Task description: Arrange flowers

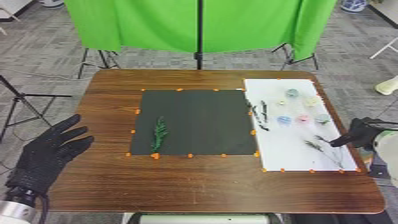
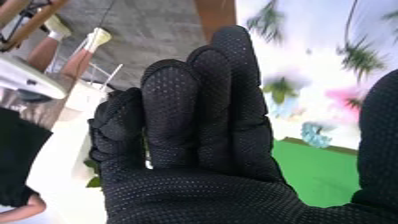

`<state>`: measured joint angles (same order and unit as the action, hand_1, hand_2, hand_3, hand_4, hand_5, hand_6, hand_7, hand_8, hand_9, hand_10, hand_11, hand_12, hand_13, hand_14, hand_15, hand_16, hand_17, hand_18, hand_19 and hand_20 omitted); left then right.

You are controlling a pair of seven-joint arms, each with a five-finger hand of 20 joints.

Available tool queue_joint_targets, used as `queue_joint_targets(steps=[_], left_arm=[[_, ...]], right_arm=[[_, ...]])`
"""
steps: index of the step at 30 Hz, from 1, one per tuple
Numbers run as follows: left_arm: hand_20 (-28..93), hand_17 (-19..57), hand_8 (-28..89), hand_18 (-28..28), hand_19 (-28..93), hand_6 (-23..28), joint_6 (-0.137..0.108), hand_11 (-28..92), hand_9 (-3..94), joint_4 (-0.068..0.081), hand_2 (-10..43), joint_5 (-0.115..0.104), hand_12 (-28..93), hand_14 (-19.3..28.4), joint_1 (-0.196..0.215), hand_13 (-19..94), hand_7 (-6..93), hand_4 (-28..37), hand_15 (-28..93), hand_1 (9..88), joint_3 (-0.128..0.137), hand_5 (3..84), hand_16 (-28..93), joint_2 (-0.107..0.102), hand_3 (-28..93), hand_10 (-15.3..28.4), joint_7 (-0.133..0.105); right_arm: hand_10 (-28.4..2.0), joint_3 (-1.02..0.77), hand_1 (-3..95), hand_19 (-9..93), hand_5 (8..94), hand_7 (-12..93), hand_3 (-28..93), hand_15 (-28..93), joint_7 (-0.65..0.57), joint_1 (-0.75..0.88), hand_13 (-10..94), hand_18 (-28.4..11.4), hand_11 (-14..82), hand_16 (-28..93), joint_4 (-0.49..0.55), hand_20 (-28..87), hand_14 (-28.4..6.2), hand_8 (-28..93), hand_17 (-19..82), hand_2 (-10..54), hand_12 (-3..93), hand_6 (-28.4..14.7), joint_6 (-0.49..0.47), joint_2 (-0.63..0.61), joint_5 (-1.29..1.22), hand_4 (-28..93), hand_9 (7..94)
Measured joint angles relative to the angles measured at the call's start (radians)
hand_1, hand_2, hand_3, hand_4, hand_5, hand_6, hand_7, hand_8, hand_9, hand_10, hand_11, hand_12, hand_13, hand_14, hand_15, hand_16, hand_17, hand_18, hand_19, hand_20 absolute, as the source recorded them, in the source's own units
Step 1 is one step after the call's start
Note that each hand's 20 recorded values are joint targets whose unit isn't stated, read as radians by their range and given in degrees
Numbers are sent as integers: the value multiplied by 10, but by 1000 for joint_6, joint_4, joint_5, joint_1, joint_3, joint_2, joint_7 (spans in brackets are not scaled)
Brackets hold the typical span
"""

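Green cloth (image 1: pixel 147 25) behind brown wooden table (image 1: pixel 107 190). Leafy sprig (image 1: pixel 160 134) at left on black sheet (image 1: pixel 200 125); flower heads (image 1: pixel 303 119), dark twigs (image 1: pixel 264 111), fine stems (image 1: pixel 314 146) on white sheet (image 1: pixel 280 150). Likely next, a fine stem: pinch low, lift clear of flower heads. Right hand (image 1: pixel 362 134) at outer edge of white sheet, fingers nearly straight, thumb apart, nothing held. Left hand (image 1: pixel 43 155) by table's left edge, open, empty.

Your left hand (image 1: pixel 44 155) lies at the head view's left, fingers spread forward; your right hand (image 1: pixel 362 132) points inward from the right — its fingers (image 2: pixel 169 110) mostly straight, thumb (image 2: pixel 382 145) apart; the outermost finger seems slightly bent — hard to be sure.
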<state>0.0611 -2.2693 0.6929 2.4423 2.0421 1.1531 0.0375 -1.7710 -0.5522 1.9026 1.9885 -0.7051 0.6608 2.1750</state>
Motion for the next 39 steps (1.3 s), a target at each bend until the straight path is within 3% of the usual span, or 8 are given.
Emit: queue_joint_targets(steps=[14, 18, 20, 22, 24, 26, 33, 39], left_arm=[[104, -70, -118, 236, 542, 18, -5, 306, 302, 0, -11, 1, 137, 158, -7, 277, 251, -263, 470, 257, -4, 339, -24, 4, 709, 131, 4], [104, -71, -117, 236, 543, 18, -5, 305, 302, 0, -10, 1, 136, 158, -7, 277, 250, -263, 471, 257, -6, 339, -23, 4, 709, 132, 4], [104, -71, -117, 236, 543, 18, -5, 305, 302, 0, -11, 1, 136, 159, -7, 277, 250, -263, 471, 256, -7, 339, -24, 4, 710, 132, 4], [104, -70, -117, 236, 543, 18, -4, 305, 302, 0, -11, 1, 136, 159, -7, 277, 250, -263, 472, 256, -9, 339, -24, 5, 710, 132, 4], [104, -70, -117, 236, 543, 18, -4, 305, 302, 0, -11, 1, 136, 159, -6, 277, 250, -264, 472, 257, -9, 339, -24, 5, 710, 132, 3], [104, -71, -117, 236, 542, 18, -4, 305, 302, 0, -11, 1, 136, 159, -5, 277, 251, -264, 472, 257, -9, 339, -24, 5, 710, 132, 3], [104, -71, -117, 236, 542, 18, -2, 304, 302, 1, -11, 1, 136, 159, -4, 276, 251, -264, 471, 257, -9, 339, -24, 5, 710, 132, 3], [104, -71, -118, 236, 542, 18, 1, 305, 302, 2, -10, 2, 137, 159, -5, 276, 251, -264, 471, 257, -8, 339, -23, 5, 709, 132, 2]], right_arm=[[-125, 67, 179, 932, 660, 525, 725, 765, 5, 1, 681, -203, 590, 273, -47, 431, -114, -217, 373, -95, 341, -30, 54, 37, 55, -282, 727], [-116, 79, 233, 932, 686, 542, 735, 766, 16, 1, 704, -203, 592, 276, -67, 458, -111, -231, 395, -95, 346, -15, 113, 43, 71, -281, 757], [-97, 79, 337, 932, 735, 546, 717, 759, 20, 2, 743, -199, 584, 286, -76, 488, -98, -247, 425, -95, 346, 4, 138, 46, 70, -282, 803], [-91, 78, 373, 932, 751, 546, 707, 756, 27, 8, 756, -197, 580, 287, -82, 494, -93, -251, 435, -95, 345, 10, 164, 49, 69, -283, 817], [-81, 74, 436, 932, 777, 544, 670, 743, 44, 17, 791, -195, 560, 295, -84, 511, -82, -90, 460, -95, 346, 8, 184, 51, 70, -282, 858], [-75, 68, 467, 932, 809, 526, 675, 737, 71, 25, 811, -193, 548, 299, -84, 527, -76, -35, 477, -95, 340, 6, 192, 55, 77, -282, 887], [-77, 51, 416, 932, 840, 538, 822, 778, 143, 47, 843, -204, 581, 306, -74, 614, -80, 22, 512, -95, 345, -3, 206, 72, 76, -283, 924], [-74, 50, 410, 932, 848, 559, 846, 793, 115, 91, 857, -208, 602, 303, -65, 649, -79, 21, 536, -95, 349, 1, 337, 87, 29, -283, 931]])
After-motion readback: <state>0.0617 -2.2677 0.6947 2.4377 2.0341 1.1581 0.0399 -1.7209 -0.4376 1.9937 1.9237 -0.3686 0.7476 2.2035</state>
